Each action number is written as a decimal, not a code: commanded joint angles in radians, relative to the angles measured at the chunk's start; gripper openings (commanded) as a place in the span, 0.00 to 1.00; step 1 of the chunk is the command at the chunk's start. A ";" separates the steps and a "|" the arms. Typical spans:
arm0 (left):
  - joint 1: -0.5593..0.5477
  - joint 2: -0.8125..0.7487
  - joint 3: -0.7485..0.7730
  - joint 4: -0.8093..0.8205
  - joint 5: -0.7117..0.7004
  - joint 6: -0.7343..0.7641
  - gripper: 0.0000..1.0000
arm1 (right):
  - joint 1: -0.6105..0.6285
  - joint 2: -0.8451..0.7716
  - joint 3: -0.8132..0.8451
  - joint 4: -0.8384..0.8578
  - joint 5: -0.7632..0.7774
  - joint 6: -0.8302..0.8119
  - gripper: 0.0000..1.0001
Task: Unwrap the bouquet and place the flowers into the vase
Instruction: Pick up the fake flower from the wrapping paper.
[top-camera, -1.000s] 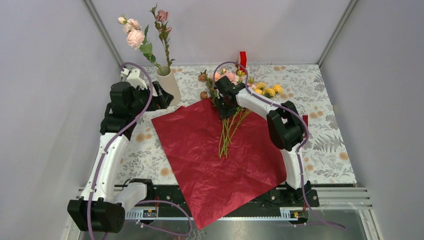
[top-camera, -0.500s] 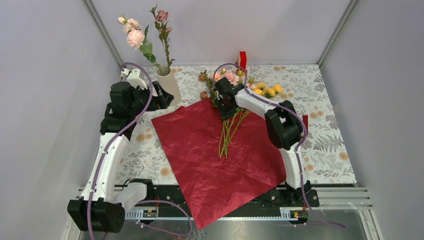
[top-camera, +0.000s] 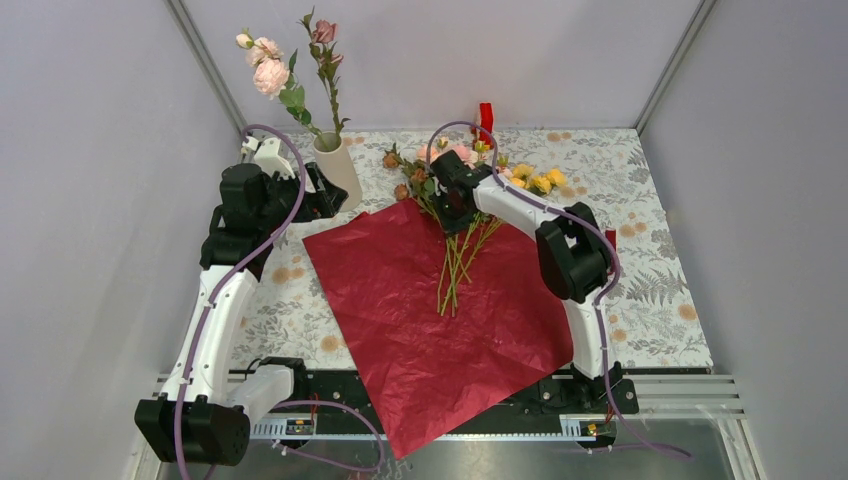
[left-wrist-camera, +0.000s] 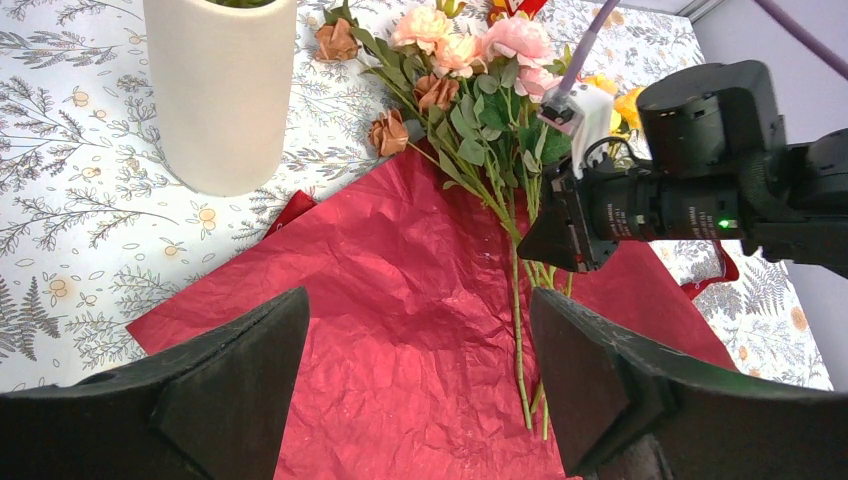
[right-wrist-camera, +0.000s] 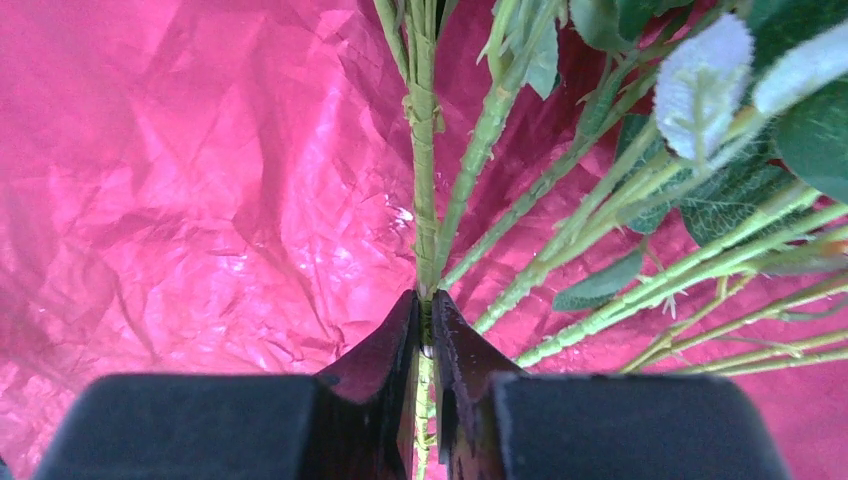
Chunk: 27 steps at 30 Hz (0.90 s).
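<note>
Right wrist view: my right hand (right-wrist-camera: 426, 305) is pinching one green stem (right-wrist-camera: 424, 180) low down, I'm guessing to lift it clear of the other flowers (left-wrist-camera: 455, 55) lying on the red wrapping paper (right-wrist-camera: 180, 200). My left hand (left-wrist-camera: 418, 310) is hovering wide open beside the vase (left-wrist-camera: 220, 90).

Surface (top-camera: 650, 260): fully covered by a white cloth with a grey and orange floral print. Dark red wrapping paper (top-camera: 420, 310) is spread open mid-surface, crinkled, turned diamond-wise, with its near corner past the near edge over the rail. Vase (top-camera: 338, 172) stands upright on the cloth, far left, just beside the paper's far-left edge. Flowers (top-camera: 452, 270): stems lie on the paper, while the pink, brown and yellow heads fan out past its far corner onto the cloth. Red ribbon stands at the far edge behind the heads.
</note>
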 joint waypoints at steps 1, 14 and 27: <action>0.004 -0.001 0.004 0.038 0.021 -0.005 0.86 | -0.005 -0.121 0.003 -0.007 -0.026 0.012 0.08; 0.006 0.002 -0.002 0.050 0.047 -0.011 0.86 | -0.004 -0.249 -0.071 0.007 -0.045 0.041 0.00; -0.032 -0.064 -0.074 0.264 0.217 -0.216 0.86 | 0.009 -0.645 -0.303 0.175 -0.045 0.139 0.00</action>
